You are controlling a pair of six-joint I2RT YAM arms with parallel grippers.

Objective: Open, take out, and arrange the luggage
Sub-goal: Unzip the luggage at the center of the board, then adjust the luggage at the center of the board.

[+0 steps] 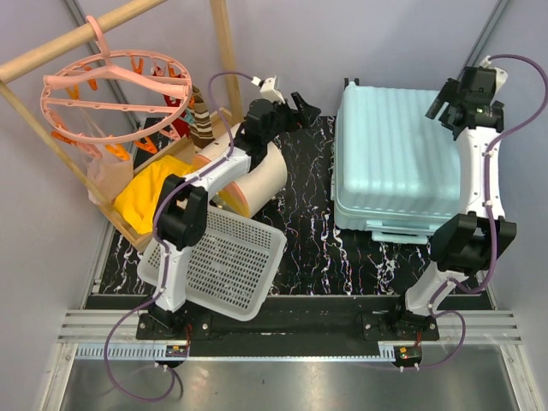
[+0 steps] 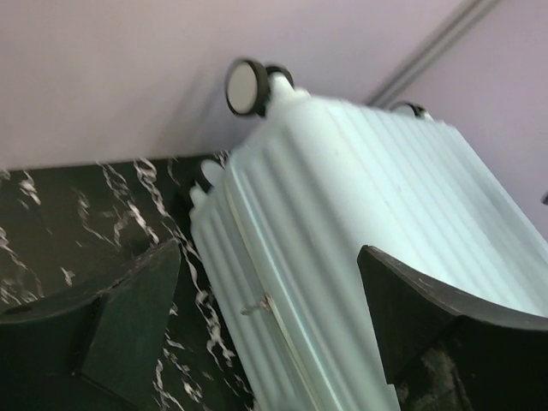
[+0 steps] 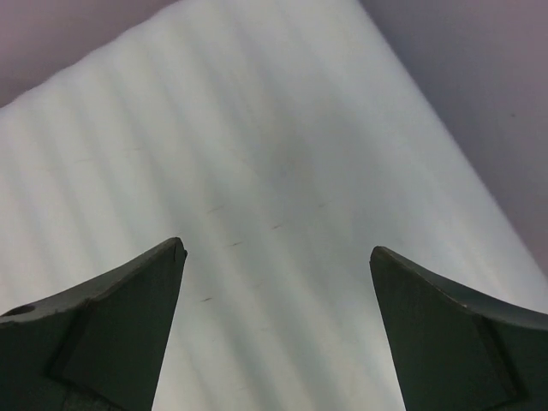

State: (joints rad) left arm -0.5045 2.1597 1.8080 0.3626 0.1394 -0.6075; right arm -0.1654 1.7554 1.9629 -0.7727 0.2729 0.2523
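On the black marbled mat [image 1: 308, 240], the luggage [image 1: 398, 154] occupies the 3 o'clock side of the top view. It lies flat, ribbed shell up, with both halves together. From the mat's centre, the white perforated basket [image 1: 227, 261] sits at 8 o'clock, tilted against the left arm. The cream drawer box [image 1: 261, 184] lies at 10 o'clock. A pink ring hanger with pegs [image 1: 111, 94] hangs at 11 o'clock, with a yellow cloth [image 1: 150, 193] below it.

Left gripper [image 1: 301, 110]: positioned at 12 o'clock, off the case's left side. Its wrist view shows the jaws spread wide [image 2: 270, 248] with nothing between them. The luggage [image 2: 360, 214] lies beyond, a wheel [image 2: 248, 86] at its far corner and a small metal pull [image 2: 257, 304] on the seam.

Right gripper [image 1: 438, 104]: positioned at 2 o'clock, over the case's far right corner. Its jaws are likewise fully apart [image 3: 276, 248] and empty, with bare shell [image 3: 282, 171] below.

Task status: judged to be at the start. The case is shut. Opening it, removing its contents and arranging them all remain to be done. Whether the zip is undone cannot be determined.

Markings: no brand, label or legible writing appears in any view.
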